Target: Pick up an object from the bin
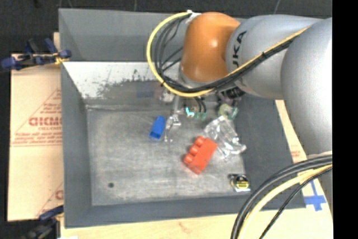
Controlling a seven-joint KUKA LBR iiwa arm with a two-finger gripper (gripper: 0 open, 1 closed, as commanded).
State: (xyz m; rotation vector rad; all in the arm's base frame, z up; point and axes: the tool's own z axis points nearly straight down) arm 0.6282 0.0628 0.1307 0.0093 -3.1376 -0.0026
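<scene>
Blue block (158, 128), red brick (199, 155) and clear plastic (225, 137) lie in the bin (75, 143)

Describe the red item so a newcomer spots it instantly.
In the grey bin, look below the arm's orange cover. The red studded brick lies beside crumpled clear plastic; it is the only red thing, larger than the blue block.

even overhead light; glare on far wall of bin (106, 78), sheen on orange cover (204, 47)
</scene>
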